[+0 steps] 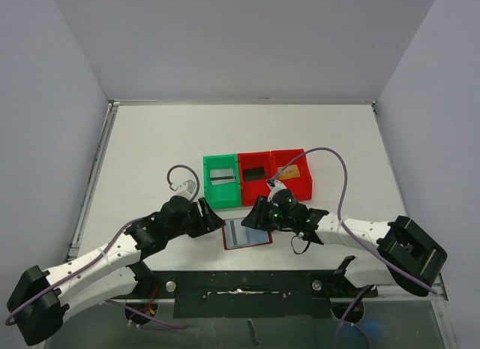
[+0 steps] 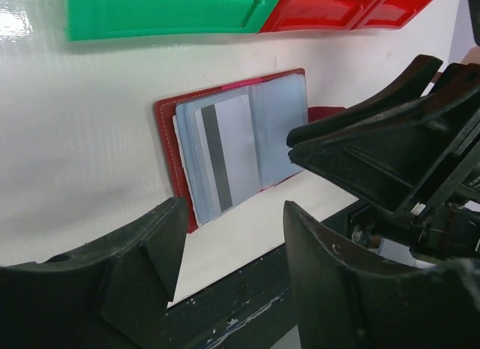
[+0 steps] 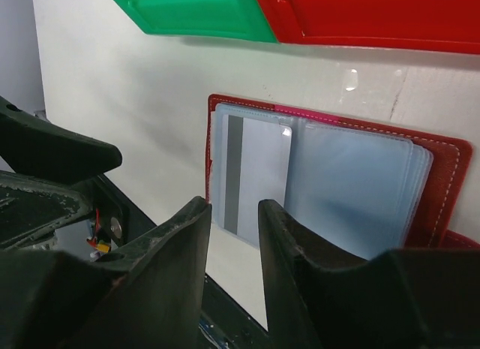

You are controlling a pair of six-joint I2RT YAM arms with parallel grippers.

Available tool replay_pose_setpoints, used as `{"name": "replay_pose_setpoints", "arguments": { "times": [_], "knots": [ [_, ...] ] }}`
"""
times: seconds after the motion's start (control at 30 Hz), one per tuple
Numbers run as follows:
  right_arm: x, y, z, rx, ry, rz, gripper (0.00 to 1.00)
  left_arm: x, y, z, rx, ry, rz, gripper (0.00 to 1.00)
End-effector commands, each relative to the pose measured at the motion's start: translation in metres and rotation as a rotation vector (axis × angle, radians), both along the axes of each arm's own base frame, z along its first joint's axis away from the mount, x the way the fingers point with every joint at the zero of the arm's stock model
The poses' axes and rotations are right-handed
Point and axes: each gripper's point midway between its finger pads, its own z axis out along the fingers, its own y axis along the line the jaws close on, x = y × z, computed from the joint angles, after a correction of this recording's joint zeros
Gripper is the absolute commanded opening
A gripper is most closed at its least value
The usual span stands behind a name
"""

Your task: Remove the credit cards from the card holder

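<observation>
The card holder [image 1: 259, 242] lies open on the table near the front edge, dark red with pale blue-grey pockets. A silver-grey credit card [image 2: 229, 150] with a dark stripe sticks out of its left pocket stack; it also shows in the right wrist view [image 3: 259, 169]. My left gripper [image 1: 216, 223] is open and empty just left of the holder [image 2: 166, 131]. My right gripper [image 1: 256, 215] is narrowly open and empty, its tips [image 3: 234, 206] at the card's near edge over the holder [image 3: 450, 165]. More credit cards lie in the bins: silver-grey [image 1: 220, 177], black [image 1: 253, 173], gold-orange [image 1: 292, 171].
A green bin [image 1: 222, 193] and two red bins [image 1: 255, 190] [image 1: 295, 187] stand in a row just behind the holder. The table's dark front edge [image 1: 247, 289] is close below it. The two grippers are close together; the right one's fingers [image 2: 360, 139] fill the left wrist view's right side.
</observation>
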Motion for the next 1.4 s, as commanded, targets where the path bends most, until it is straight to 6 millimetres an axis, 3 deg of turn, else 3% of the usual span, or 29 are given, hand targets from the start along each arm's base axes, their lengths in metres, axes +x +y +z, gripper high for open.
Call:
{"name": "replay_pose_setpoints", "arguments": {
  "times": [0.0, 0.33, 0.57, 0.87, 1.1, 1.37],
  "knots": [
    [0.003, 0.017, 0.009, 0.073, 0.002, 0.051, 0.33, 0.018, -0.022, 0.014, -0.059, -0.059, 0.033, 0.51],
    [-0.002, 0.008, -0.03, -0.026, 0.088, 0.039, 0.28, 0.012, -0.047, -0.01, -0.008, 0.001, -0.048, 0.39],
    [-0.002, 0.005, -0.04, -0.037, 0.113, 0.024, 0.25, 0.015, -0.056, -0.026, 0.075, 0.02, -0.083, 0.3],
    [0.0, 0.008, -0.032, 0.017, 0.1, 0.023, 0.23, 0.005, -0.052, -0.06, 0.207, 0.081, -0.118, 0.2],
    [0.007, 0.016, -0.004, 0.069, 0.013, 0.048, 0.25, 0.0, -0.041, -0.071, 0.271, 0.105, -0.093, 0.16],
    [0.001, 0.009, -0.045, -0.049, 0.137, 0.024, 0.27, -0.002, -0.039, -0.072, 0.273, 0.11, -0.099, 0.15]
  ]
}}
